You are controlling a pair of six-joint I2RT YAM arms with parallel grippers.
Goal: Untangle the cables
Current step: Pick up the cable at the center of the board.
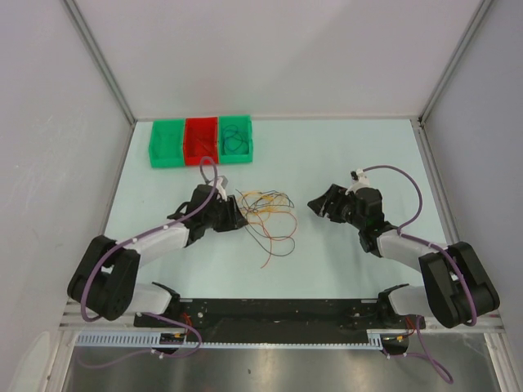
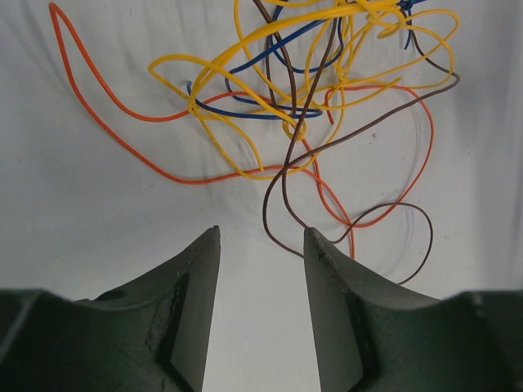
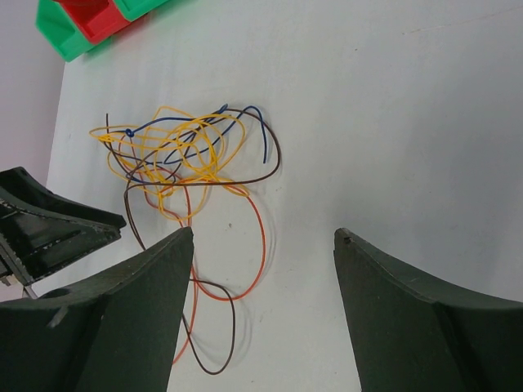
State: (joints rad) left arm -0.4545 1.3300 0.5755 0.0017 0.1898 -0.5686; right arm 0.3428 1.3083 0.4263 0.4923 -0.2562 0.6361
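Cables [image 1: 265, 216] lie in a loose tangle of yellow, orange, brown and blue strands on the pale table [image 1: 343, 261], near its middle and between the two arms, in the top view. The left gripper [image 1: 237, 216] sits at the tangle's left edge, while the right gripper [image 1: 319, 204] is off to the tangle's right, apart from it. At the back of the table, left of centre, stand a green bin [image 1: 167, 143], a red bin [image 1: 201, 140] and a second green bin [image 1: 235, 139] in a row, the last two with thin dark strands inside. In the left wrist view the cables [image 2: 282, 106] fill the upper part of the picture, flat on the table. The left gripper [image 2: 261, 237] has its jaws about half apart with bare table in the gap, and they grip nothing. A brown strand [image 2: 266, 214] curves down to the mouth of the jaws and passes behind the tip of the finger at the picture's right; whether it touches that finger I cannot tell. An orange strand [image 2: 196, 181] loops out to the left. In the right wrist view the cables [image 3: 188, 159] lie ahead and to the left of the right gripper [image 3: 263, 235], whose jaws stand wide and empty over bare table. Orange and brown loops trail behind its left-hand finger, and the left gripper [image 3: 49, 220] shows dark at the picture's left edge beside the tangle.
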